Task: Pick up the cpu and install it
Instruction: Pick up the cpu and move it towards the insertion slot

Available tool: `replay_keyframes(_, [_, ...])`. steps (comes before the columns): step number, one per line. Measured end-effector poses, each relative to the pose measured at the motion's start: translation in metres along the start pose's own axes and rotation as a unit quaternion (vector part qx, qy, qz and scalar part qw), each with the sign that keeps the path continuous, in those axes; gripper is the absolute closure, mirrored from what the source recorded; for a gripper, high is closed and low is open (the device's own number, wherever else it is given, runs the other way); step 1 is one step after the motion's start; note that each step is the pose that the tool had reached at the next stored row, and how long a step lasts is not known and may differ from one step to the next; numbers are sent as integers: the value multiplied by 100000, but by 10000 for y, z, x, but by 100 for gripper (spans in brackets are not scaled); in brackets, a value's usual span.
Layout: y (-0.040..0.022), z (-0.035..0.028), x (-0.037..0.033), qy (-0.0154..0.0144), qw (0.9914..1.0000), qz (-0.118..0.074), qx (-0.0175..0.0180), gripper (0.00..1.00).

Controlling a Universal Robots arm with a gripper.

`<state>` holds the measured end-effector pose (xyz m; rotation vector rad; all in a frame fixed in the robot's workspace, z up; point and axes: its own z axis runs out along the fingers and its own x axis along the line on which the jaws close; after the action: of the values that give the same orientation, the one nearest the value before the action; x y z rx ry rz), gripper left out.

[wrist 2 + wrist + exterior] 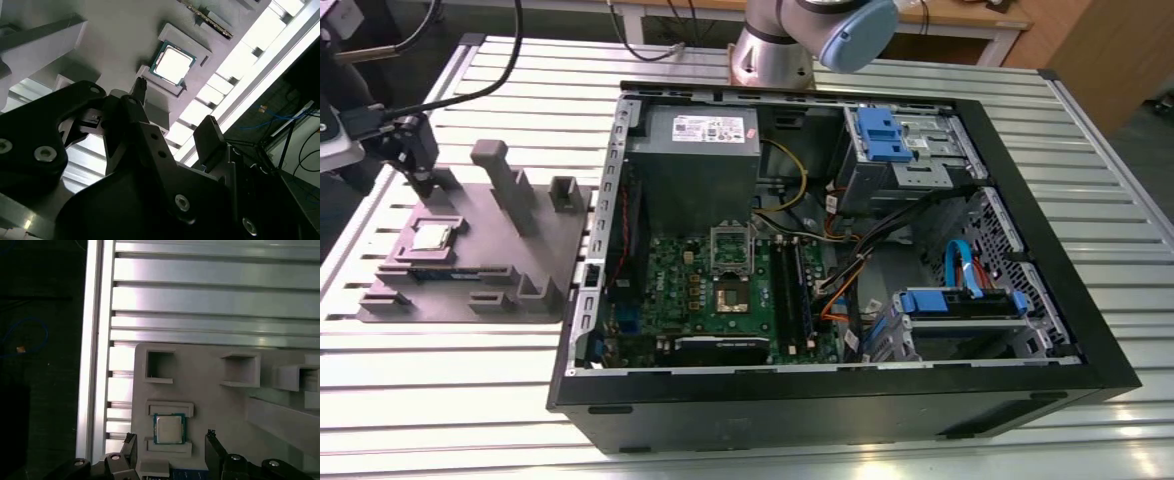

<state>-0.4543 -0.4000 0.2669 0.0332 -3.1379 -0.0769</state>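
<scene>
- The gripper (416, 170) is black and angular, at the exterior view's left, above the far edge of the fixture block. In both wrist views its jaws stand spread wide with nothing between them; the two dark, narrow fingers (214, 450) are clear of every part.
- The fixture block (500, 250) is matte grey plastic, a stepped slab with upright posts, square open pockets and low raised ledges.
- The cpu (430, 237) lies flat in a shallow square seat on the block, near the gripper but untouched by it. In the first wrist view the cpu (168, 429) shows a smooth, bright silver-grey top with a thin darker rim, framed by two pale plastic ledges. In the second wrist view the cpu (172, 64) glares almost white.
- A thin dark strip (438, 272) sits along the block's near step; it may be a memory stick, though it is too small to tell.
- The table (454, 400) is ribbed aluminium, long pale slats with dark grooves between them.
- The computer case (854, 410) is a black metal box lying on its side, open on top.
- Inside it, a green motherboard (687, 270) carries a tall rectangular metal socket frame (730, 243).
- A plain grey metal power supply (694, 150) sits behind the board.
- Blue plastic drive brackets (887, 135) and looping orange, yellow and blue cables (961, 265) fill the exterior view's right side of the case.
</scene>
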Motion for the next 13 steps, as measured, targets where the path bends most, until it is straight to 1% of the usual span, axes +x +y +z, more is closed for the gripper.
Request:
replay_keyframes(1, [-5, 92, 0, -2, 100000, 0, -1, 35])
replay_keyframes(5, [-5, 98, 0, 3, 100000, 0, 2, 35])
replay_keyframes(7, [-10, 203, 0, 0, 100000, -2, -1, 35])
replay_keyframes(11, [-10, 211, 0, 2, 100000, -1, 1, 35])
replay_keyframes(13, [-11, 232, 0, 2, 100000, 1, 0, 35])
